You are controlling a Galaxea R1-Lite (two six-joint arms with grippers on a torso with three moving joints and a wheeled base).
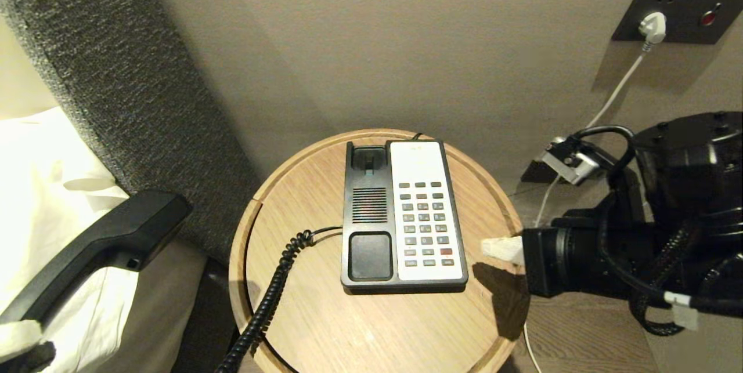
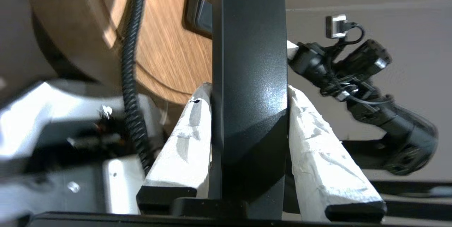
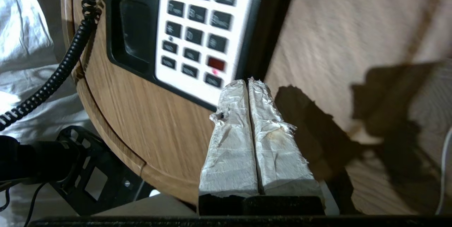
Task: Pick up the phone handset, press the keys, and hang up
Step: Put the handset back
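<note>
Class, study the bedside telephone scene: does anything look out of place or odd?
Yes. The long black plastic phone handset is off its cradle, held beside the round wooden table by the left pincer. The black-and-white phone base sits square; the shut right pincer hovers beside its keys.

Black handset (image 1: 98, 245) aloft, left of table

One phone handset (image 1: 98, 245), one phone base (image 1: 400, 216), one coiled cord (image 1: 273, 286). One round tabletop (image 1: 377, 326). Two pincers: left pincer (image 2: 249, 114), right pincer (image 3: 249, 85).

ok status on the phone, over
Left tool shut on phone handset, held off the table. Right tool shut, tip beside keypad. Nothing blocking the keys.
</note>
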